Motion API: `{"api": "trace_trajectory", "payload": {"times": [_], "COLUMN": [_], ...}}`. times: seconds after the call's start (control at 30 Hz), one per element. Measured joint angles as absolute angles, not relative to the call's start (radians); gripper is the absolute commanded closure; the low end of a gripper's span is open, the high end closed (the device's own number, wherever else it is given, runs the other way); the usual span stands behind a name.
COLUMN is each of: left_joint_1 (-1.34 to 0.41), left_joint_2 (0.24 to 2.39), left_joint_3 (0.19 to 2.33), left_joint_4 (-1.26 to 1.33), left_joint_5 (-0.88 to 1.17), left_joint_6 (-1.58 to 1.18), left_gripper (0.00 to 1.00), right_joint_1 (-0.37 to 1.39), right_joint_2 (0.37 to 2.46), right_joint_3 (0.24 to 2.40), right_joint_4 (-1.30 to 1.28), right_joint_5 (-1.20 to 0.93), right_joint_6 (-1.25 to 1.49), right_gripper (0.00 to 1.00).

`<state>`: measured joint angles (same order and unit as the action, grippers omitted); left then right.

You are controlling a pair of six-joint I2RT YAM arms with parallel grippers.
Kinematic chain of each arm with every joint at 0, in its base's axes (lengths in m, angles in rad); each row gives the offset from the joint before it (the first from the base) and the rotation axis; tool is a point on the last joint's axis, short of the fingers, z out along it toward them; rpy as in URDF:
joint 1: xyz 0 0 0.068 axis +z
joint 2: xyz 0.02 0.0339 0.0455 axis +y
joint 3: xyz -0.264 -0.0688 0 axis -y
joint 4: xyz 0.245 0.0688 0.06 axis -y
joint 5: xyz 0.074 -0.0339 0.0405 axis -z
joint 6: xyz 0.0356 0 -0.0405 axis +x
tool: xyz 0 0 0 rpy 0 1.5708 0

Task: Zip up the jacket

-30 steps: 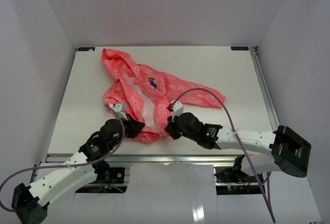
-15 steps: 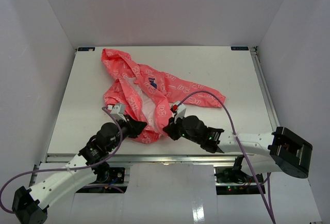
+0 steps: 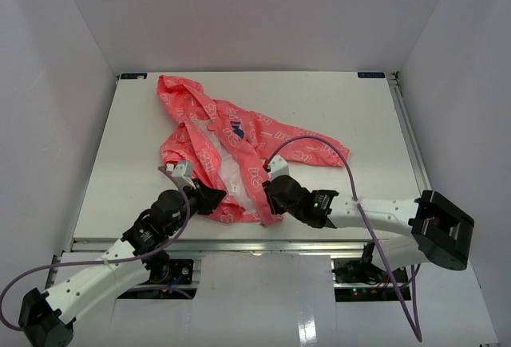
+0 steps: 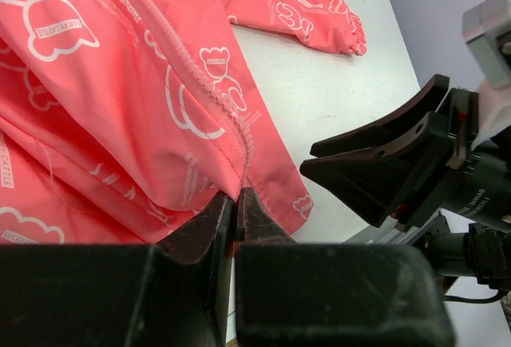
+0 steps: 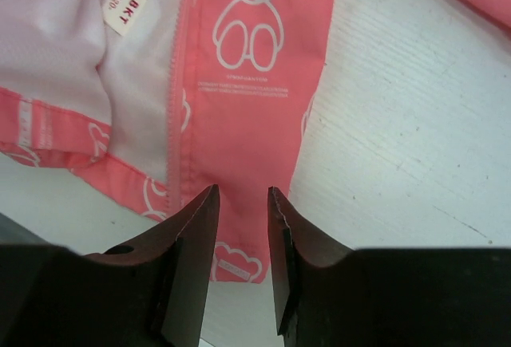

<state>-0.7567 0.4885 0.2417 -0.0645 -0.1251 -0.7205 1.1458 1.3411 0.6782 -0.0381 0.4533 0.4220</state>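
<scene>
The left jaws are pinched shut on the jacket (image 3: 255,136). They clamp the bottom corner of one front panel, right where its line of zip teeth (image 4: 217,104) ends at the hem. The right jaws stand apart and grip nothing. They hang over the bottom of the jacket's other front edge, and a strip of printed fabric shows in the gap between them. Seen from the left wrist, they sit just to the right of the pinched corner. Up from that strip the jacket's pale lining (image 5: 56,36) lies exposed, with a white size label (image 5: 126,8) on it. The jacket lies open and unzipped on the white desk (image 3: 359,108). Its hem is nearest the arms and its hood (image 3: 180,92) farthest. One sleeve (image 3: 319,151) is flung out to its right, and a dark-blue logo (image 3: 236,131) sits near its middle.
</scene>
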Motion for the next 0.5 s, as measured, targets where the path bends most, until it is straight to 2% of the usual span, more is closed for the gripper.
{"api": "trace_trajectory", "payload": {"times": [0.17,0.33,0.43,0.47,0.5], "left_joint_1": [-0.757,-0.757,-0.756,-0.755,-0.755], "left_joint_2": [0.528,0.554,0.587,0.606,0.631], "left_joint_3": [0.242,0.242,0.243,0.243,0.244], "left_joint_4": [-0.068,-0.068,-0.066,-0.064,-0.059], "left_joint_5": [-0.137,-0.152,-0.179,-0.185,-0.19], "left_joint_6": [-0.73,-0.735,-0.745,-0.75,-0.757], "left_gripper": [1.0,1.0,1.0,1.0,1.0], "right_joint_1": [1.149,1.156,1.157,1.157,1.157], "right_joint_2": [1.431,1.541,1.594,1.612,1.635], "right_joint_3": [0.745,0.764,0.789,0.806,0.829], "right_joint_4": [-0.044,-0.045,-0.054,-0.055,-0.051], "right_joint_5": [0.379,0.344,0.358,0.366,0.373], "right_joint_6": [0.379,0.373,0.374,0.375,0.374], "right_gripper": [0.5,0.49,0.54,0.59,0.68]}}
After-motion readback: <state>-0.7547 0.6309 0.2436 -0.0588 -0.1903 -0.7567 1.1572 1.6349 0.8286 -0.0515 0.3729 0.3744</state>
